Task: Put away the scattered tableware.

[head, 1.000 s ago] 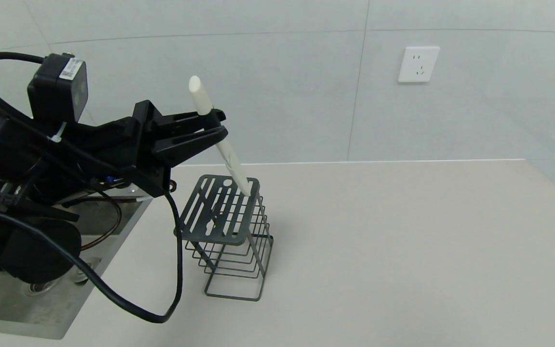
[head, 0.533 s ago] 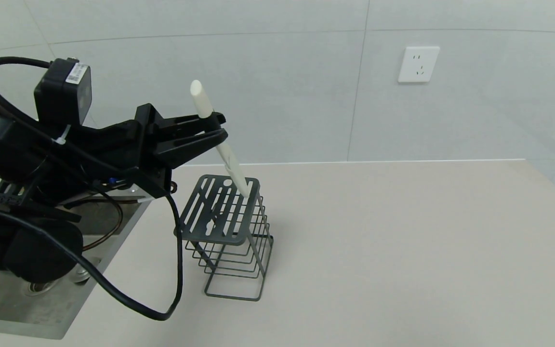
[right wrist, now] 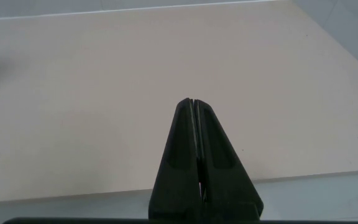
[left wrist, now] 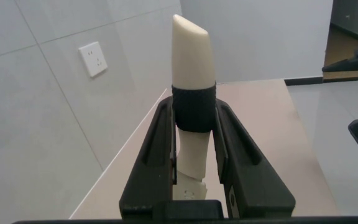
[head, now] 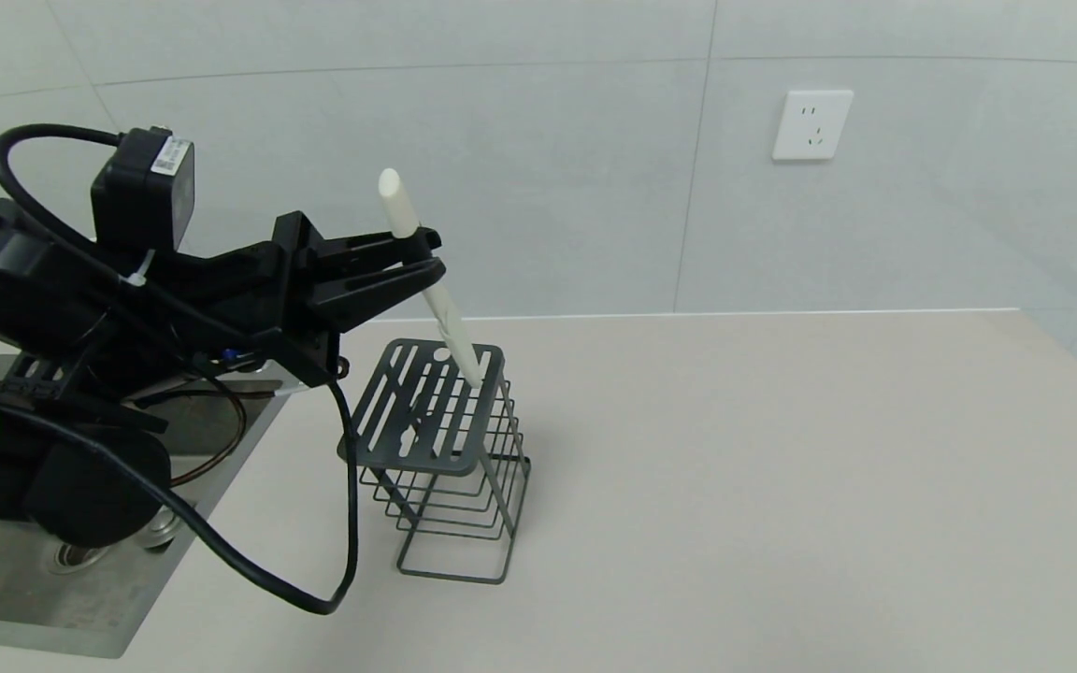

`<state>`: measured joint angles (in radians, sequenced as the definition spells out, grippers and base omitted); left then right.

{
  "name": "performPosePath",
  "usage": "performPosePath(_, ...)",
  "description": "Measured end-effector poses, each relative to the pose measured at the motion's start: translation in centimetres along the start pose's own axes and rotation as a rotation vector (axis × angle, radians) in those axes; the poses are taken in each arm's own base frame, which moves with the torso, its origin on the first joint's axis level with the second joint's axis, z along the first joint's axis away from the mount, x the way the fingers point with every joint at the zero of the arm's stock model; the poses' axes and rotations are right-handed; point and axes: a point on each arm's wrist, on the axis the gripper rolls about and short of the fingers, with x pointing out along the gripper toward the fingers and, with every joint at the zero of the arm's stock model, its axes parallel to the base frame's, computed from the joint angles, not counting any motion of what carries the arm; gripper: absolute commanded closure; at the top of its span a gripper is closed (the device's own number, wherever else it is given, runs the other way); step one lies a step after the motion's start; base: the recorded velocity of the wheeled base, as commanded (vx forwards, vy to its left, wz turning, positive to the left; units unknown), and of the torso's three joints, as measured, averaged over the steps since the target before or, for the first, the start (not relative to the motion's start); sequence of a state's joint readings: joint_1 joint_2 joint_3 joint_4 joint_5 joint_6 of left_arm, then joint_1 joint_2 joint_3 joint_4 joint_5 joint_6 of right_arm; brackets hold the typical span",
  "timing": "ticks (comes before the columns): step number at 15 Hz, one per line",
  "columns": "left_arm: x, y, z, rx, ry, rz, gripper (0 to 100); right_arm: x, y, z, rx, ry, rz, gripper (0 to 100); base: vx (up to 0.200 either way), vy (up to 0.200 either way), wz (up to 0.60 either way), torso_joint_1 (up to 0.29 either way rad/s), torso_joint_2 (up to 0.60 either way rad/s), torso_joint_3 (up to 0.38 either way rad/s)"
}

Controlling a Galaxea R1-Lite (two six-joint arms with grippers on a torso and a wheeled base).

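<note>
— How does our left pincer (head: 422,257) stand?

— We have it closed narrow on a cream-handled utensil (head: 395,198). It grips partway down the handle, and the blunt top sticks out above the fingers (left wrist: 157,152).

— And the utensil's tilt?

— In our head view its top leans toward 11 o'clock and its lower end toward 5 o'clock. That end meets the far right corner of the slotted top of the wire rack (head: 422,421). We cannot tell whether it has entered a slot.

— Where is the rack from the pincer?

— At 6 o'clock, directly below, standing upright on the counter (head: 782,467).

— What edges do we have around it?

— The sink (head: 43,608) opens at 8 o'clock of the rack, with its rim near the rack's base. The wall (head: 595,187) closes the counter at 12 o'clock. A socket (head: 811,124) sits on it, at 2 o'clock from the pincer.

— Room to move?

— From 3 to 5 o'clock of the rack we see a broad stretch of bare counter.

— Our right pincer (right wrist: 193,109)?

— It is pressed together with nothing between its fingers, hanging over bare counter.
</note>
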<state>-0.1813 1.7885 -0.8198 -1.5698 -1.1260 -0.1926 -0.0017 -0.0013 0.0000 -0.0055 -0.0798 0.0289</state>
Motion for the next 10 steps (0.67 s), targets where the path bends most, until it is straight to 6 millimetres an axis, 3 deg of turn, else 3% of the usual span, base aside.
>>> performPosePath(10, -0.2, -0.2, -1.5, -0.040, 0.024, 0.004, 100, 0.0, 0.0, 0.0, 0.000, 0.000, 0.000, 100, 0.000, 0.000, 0.00, 0.000, 0.00, 0.000)
